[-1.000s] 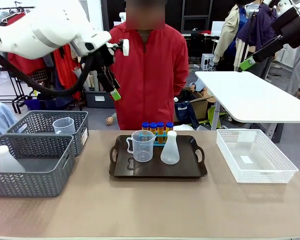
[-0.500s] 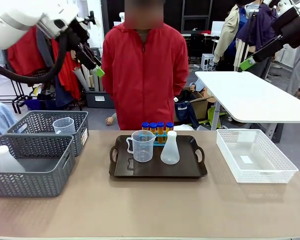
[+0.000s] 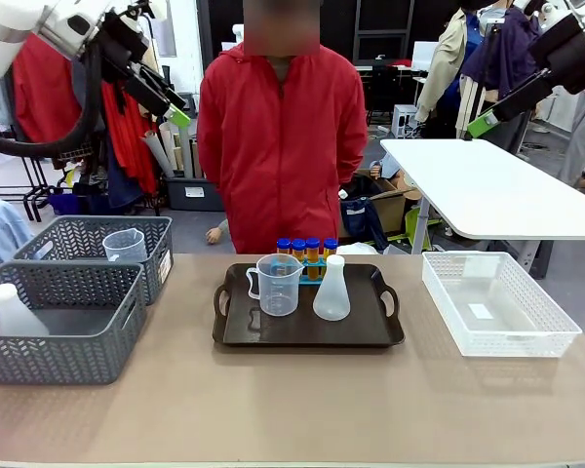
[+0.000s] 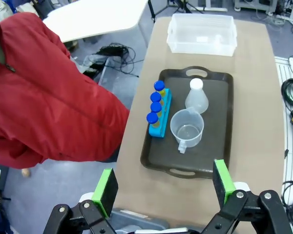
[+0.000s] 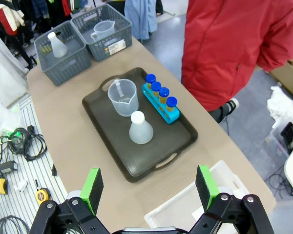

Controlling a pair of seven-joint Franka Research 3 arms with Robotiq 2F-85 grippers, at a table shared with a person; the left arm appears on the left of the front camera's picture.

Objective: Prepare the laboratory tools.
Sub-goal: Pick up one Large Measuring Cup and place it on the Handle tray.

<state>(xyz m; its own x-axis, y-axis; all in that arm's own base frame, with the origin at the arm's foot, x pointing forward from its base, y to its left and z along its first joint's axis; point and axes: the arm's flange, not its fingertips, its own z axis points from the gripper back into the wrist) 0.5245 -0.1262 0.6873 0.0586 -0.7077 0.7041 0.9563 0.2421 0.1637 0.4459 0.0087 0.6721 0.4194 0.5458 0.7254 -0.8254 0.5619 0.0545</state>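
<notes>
Left arm is hanging high at far left, left gripper [image 3: 175, 109] pointing down-right with jaws spread wide, holding nothing. Right arm is sitting high at far right, right gripper [image 5: 149, 187] also wide open and empty, well above the bench.

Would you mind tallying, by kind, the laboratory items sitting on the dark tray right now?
Blue-capped tubes: 4
Blue tube rack: 1
Clear handled measuring beaker: 1
Translucent white conical flask: 1
Total on the dark tray: 7
</notes>
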